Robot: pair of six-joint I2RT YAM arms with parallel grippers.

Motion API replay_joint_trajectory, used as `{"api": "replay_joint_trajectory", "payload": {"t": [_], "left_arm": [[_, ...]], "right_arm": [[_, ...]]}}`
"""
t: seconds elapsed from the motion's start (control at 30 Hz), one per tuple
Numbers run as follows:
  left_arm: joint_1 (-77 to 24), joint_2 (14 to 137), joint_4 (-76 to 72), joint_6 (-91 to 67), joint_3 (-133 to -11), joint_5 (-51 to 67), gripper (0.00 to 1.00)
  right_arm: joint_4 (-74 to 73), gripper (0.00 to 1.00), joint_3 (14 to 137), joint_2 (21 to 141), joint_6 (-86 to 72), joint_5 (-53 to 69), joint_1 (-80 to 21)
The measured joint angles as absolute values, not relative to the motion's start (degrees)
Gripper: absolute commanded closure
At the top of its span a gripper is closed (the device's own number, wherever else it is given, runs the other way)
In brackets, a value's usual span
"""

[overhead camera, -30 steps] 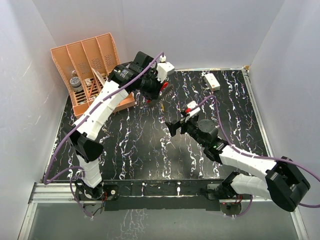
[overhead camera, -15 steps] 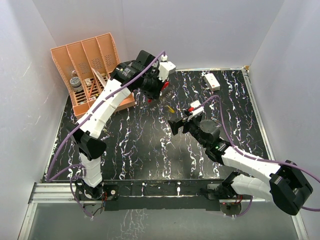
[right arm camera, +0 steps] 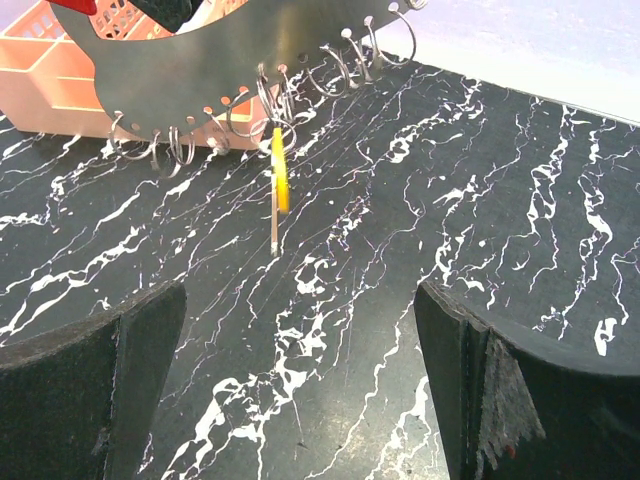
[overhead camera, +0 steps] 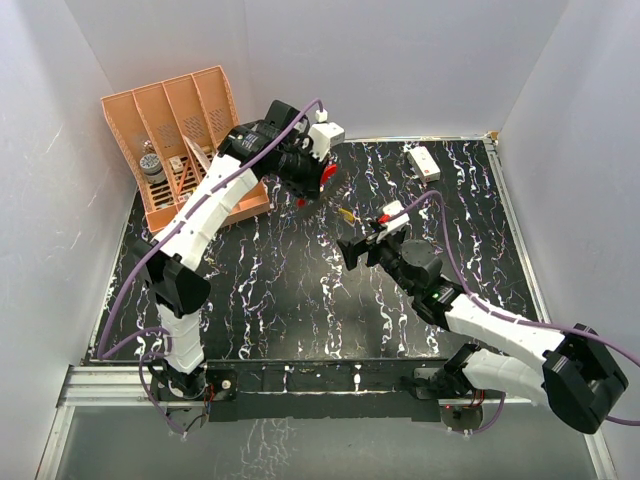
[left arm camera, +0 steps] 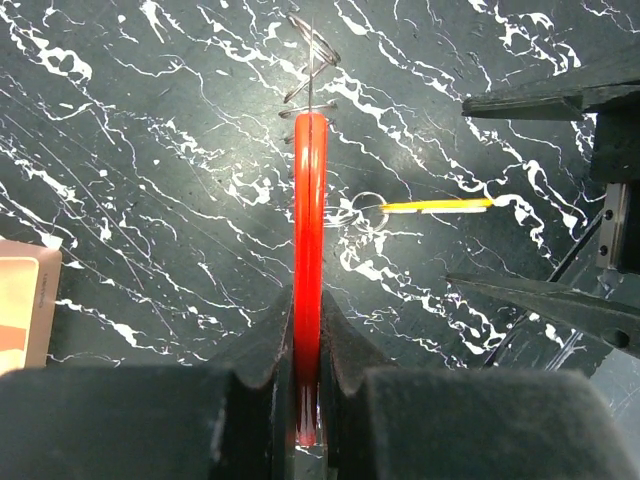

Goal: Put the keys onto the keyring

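Holding the keyring (left arm camera: 310, 200) clenched in the left gripper (left arm camera: 307, 330), far centre; yellow key (right arm camera: 281, 180) hangs from it; right gripper (right arm camera: 300, 390) released, empty; other keys unseen.

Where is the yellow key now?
Top view, centre of the table: the yellow key is between the red keyring in the left gripper and the open right gripper.

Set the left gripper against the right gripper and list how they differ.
The left gripper is shut, clamping the red keyring; the right gripper stands wide open, holding nothing. The left gripper is at the far side by the orange rack; the right gripper is nearer the middle of the table. Shared: both are black two-finger grippers, facing each other across the yellow key.
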State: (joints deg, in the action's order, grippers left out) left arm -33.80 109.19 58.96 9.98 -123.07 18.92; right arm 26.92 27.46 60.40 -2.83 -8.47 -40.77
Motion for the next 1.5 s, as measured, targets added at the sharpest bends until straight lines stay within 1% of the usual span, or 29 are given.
{"api": "replay_joint_trajectory", "payload": {"t": [0.13, 0.4, 0.53, 0.9, 1.03, 1.23, 1.5], "left_arm": [[-33.47, 109.08, 58.33, 9.98, -122.41, 18.70, 1.00], [-33.32, 108.55, 55.88, 9.78, -116.29, 17.96, 1.00], [-33.32, 108.55, 54.68, 9.43, -115.68, 17.96, 1.00], [-33.34, 108.95, 49.36, 7.57, -115.20, 19.62, 1.00], [-33.39, 112.07, 49.65, 7.40, -117.32, 20.64, 1.00], [-33.82, 118.89, 49.41, 6.96, -119.52, 22.63, 1.00], [-35.73, 123.79, 44.34, 3.64, -120.95, 26.63, 1.00]], "right_arm": [[26.85, 0.02, 27.46, 59.70, -2.85, -8.69, -40.77], [25.34, 0.02, 27.46, 57.78, -2.87, -9.45, -40.77], [23.40, 0.02, 27.46, 56.80, -3.55, -11.57, -40.77], [11.22, 0.02, 29.58, 55.79, -15.81, -29.63, -39.75], [8.19, 0.02, 29.80, 55.16, -18.76, -33.78, -38.94], [6.61, 0.02, 29.80, 52.77, -20.56, -36.71, -37.87], [5.74, 0.02, 29.80, 48.56, -21.15, -38.94, -35.83]]}}
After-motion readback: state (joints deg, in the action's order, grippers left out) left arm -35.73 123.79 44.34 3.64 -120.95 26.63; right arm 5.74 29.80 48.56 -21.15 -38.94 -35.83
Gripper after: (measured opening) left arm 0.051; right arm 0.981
